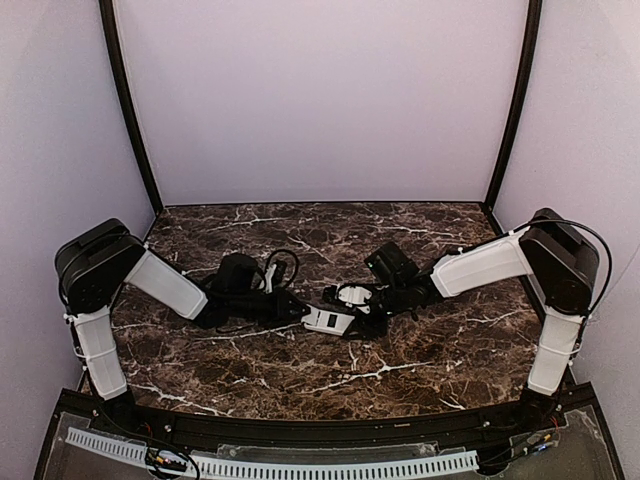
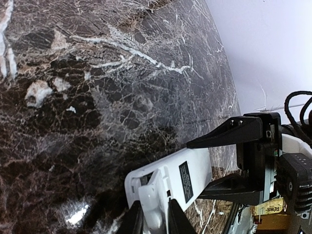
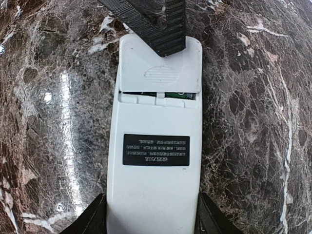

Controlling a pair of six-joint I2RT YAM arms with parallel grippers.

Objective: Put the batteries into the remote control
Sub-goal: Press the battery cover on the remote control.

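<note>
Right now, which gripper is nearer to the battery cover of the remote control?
Left. The left gripper has a finger lying on the battery cover; the right gripper clasps the opposite end of the remote control, past the black label.

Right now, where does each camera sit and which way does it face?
Top external: above and behind, looking down on the table; both arms show.
Left wrist: looks past the left gripper along the remote control to the right gripper.
Right wrist: looks down onto the remote's white back, own fingers flanking.
Both wrist views share its black label.
</note>
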